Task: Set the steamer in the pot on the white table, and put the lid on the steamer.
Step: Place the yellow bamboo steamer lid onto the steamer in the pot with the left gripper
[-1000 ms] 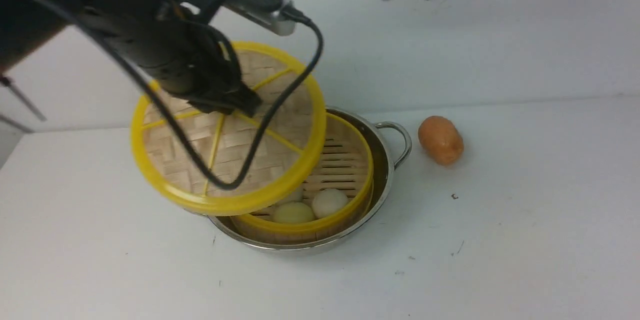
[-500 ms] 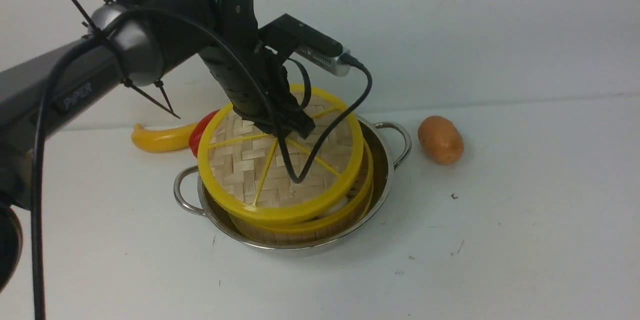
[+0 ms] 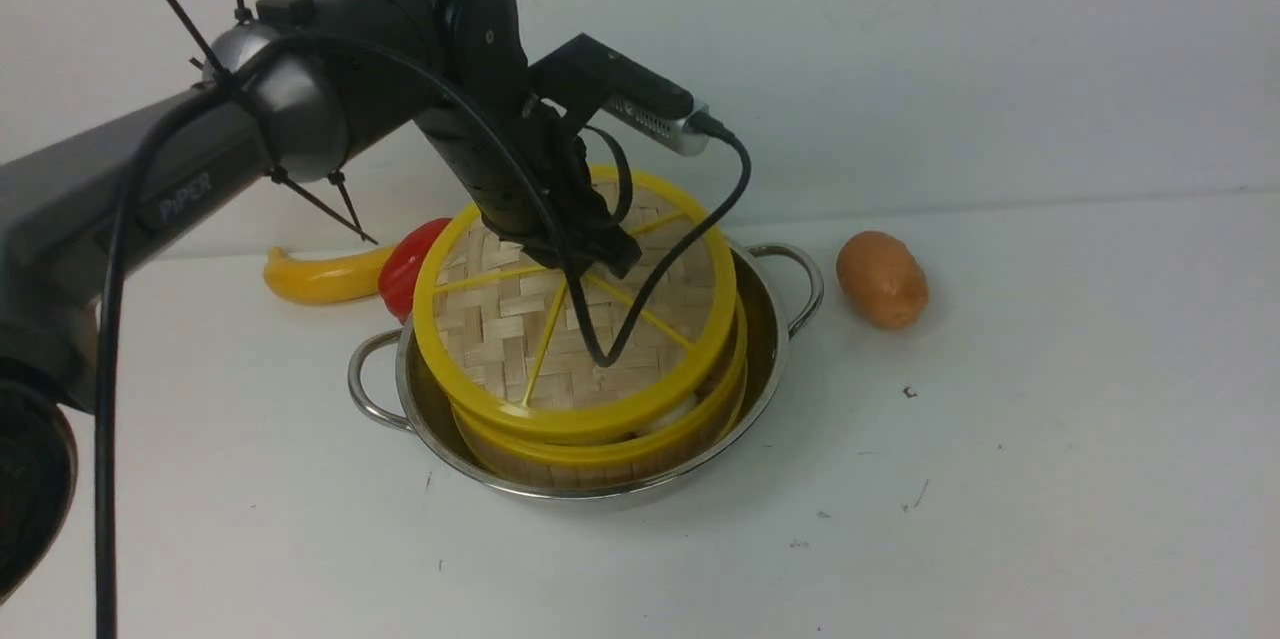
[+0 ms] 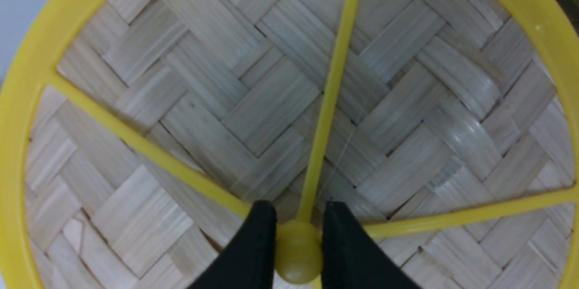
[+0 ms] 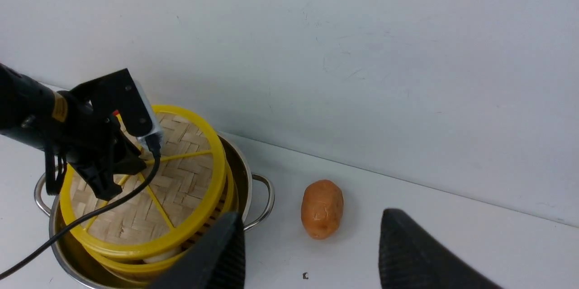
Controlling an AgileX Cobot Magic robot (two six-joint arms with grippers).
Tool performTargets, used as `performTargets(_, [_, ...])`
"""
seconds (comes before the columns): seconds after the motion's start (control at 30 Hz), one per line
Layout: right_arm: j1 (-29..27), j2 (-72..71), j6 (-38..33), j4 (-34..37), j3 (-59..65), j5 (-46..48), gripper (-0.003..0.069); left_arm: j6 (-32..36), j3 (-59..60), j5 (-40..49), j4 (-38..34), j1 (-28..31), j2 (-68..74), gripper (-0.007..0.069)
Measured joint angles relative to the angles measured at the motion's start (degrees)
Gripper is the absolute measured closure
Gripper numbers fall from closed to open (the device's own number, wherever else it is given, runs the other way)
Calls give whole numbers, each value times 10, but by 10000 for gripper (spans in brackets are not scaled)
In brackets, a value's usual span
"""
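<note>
1. Bench (image 3: 1050, 439): white, flat, with a few dark specks. It carries all that follows.

2. Pot (image 3: 768, 339): shiny steel, with two looped wire handles. We place it midway along the bench, nearer the far edge than the near one.

3. Steamer (image 3: 600, 457): bamboo wall with a yellow rim. It stands inside the pot, slightly narrower than it. A pale rounded item (image 3: 672, 411) shows just inside its rim.

4. Lid (image 3: 520, 339): a woven bamboo disc with a yellow rim and yellow spokes. It is over the steamer and tilted, its far side raised and its near side down close to the steamer's rim. We cannot tell whether the two rims touch.

5. Left gripper (image 3: 592, 261): it reaches down to the middle of the lid. In the left wrist view the gripper (image 4: 299, 211) is nearly closed, both black fingers (image 4: 260, 243) pressed against the small yellow centre knob (image 4: 298, 255).

6. Right gripper (image 5: 314, 214): we see it only in its own wrist view. The fingers are spread wide and hold nothing, above the bench to the right of the pot.

7. Potato (image 3: 882, 279): orange-brown, lying just right of the pot's right handle, apart from it and toward the far edge.

8. Banana (image 3: 320, 276): yellow, lying along the far edge, behind and left of the pot.

9. Red item (image 3: 405, 269): just beside the banana's right end, partly hidden by the lid.
</note>
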Motion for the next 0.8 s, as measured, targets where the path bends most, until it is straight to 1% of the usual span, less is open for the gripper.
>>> performTargets(0.3, [0,0,0,0,0,0,261,15,0,2,-36,0,25,510])
performTargets(0.7, [0,0,0,0,1,0,261,15,-3,-13,-26,-1,30,510])
performTargets(0.8, [0,0,-1,0,1,0,261,4,-3,-16,-13,-3,30,510])
